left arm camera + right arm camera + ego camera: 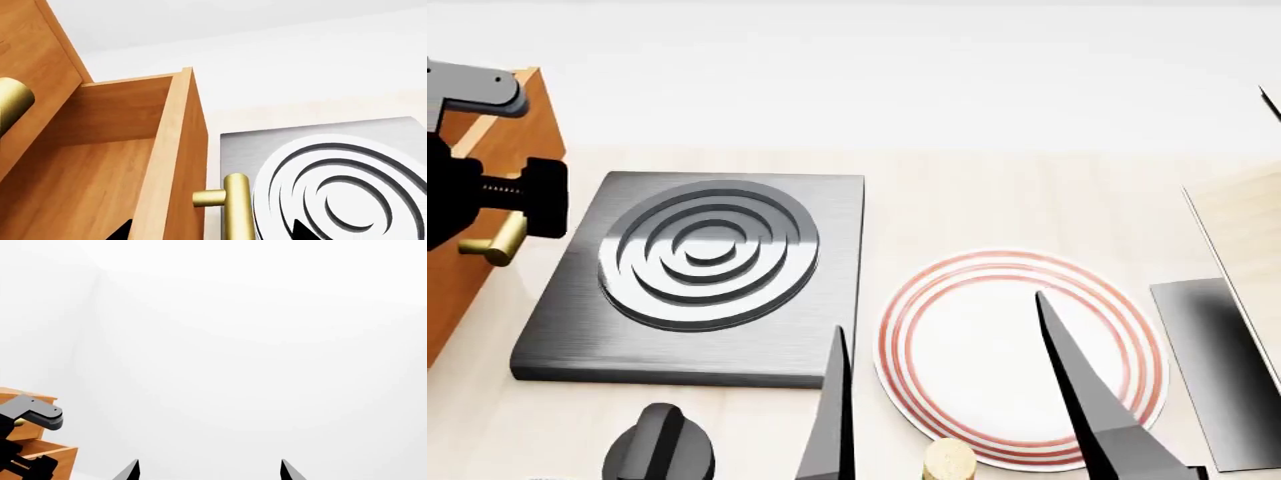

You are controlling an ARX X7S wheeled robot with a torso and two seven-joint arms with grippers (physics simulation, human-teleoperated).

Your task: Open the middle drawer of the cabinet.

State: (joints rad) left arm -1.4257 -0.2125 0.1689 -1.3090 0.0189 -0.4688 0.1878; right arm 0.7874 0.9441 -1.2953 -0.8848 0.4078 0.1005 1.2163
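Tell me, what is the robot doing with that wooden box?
The robot is opening a drawer in the orange-brown cabinet. In the left wrist view, the middle drawer is pulled out and looks empty, with its brass handle sticking out from the front. The left gripper is right by that handle, its jaw tips showing on either side of it. The right gripper hangs open above the red-ringed plate, holding nothing. A grey stove burner plate sits beside the cabinet.

Left arm point(481, 190) at cabinet point(487, 260); right tool point(961, 400) spread over plate point(1014, 350).
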